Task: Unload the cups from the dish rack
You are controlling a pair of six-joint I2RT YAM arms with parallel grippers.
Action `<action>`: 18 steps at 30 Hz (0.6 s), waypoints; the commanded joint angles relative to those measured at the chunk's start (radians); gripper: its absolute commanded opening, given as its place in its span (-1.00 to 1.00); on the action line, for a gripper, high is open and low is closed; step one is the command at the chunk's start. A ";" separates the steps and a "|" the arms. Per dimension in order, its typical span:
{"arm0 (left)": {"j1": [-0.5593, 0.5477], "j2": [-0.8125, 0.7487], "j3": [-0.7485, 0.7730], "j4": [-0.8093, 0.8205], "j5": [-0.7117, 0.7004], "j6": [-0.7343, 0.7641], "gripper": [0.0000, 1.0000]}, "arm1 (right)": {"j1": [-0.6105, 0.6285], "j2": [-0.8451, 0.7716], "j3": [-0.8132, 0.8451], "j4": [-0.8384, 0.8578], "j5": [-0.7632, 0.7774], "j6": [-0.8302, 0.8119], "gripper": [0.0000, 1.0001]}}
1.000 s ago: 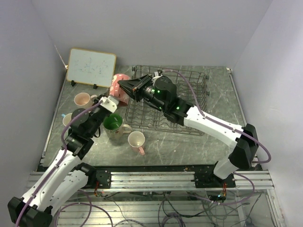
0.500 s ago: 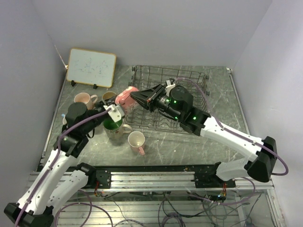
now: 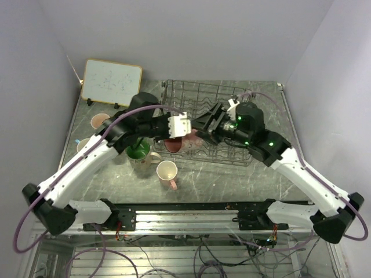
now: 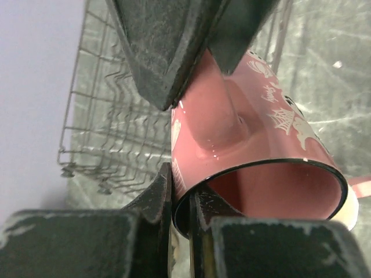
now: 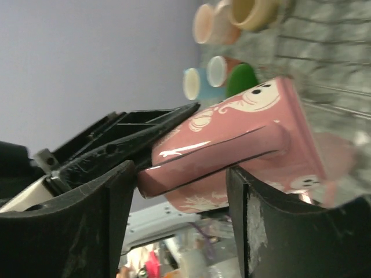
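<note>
- Here, a shiny pink ceramic mug [image 4: 255,145] with white spider webs and ghosts painted on it is held tipped on its side in the air, above the near left part of the dish rack [image 3: 232,95].
- The dish rack is a big box of thin dark metal wire with rows of little upright prongs.
- The left claw [image 4: 182,191] is closed narrow and pinches the mug's thin round rim, one flat black finger inside the mouth and one outside.
- The right claw [image 5: 181,168] is wide, with its two rough black wedge-shaped fingers on either side of the mug's chunky handle. They do not squeeze it.
- The mug does not touch the wires.
- The worktop [image 3: 220,179] is grey and smooth, with pale streaks like stone.
- On the worktop left of the rack stand other small round mugs: a tan mug with a green inside [image 3: 138,152], a cream-and-pink mug [image 3: 167,171] and a peach mug [image 3: 99,120].
- A flat whiteboard with a wooden frame [image 3: 111,82] leans at the far left.
</note>
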 commanded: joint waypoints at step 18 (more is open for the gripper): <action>-0.437 0.352 0.162 -0.219 -0.177 -0.134 -0.86 | -0.454 -0.081 0.215 -0.578 0.496 -0.600 0.64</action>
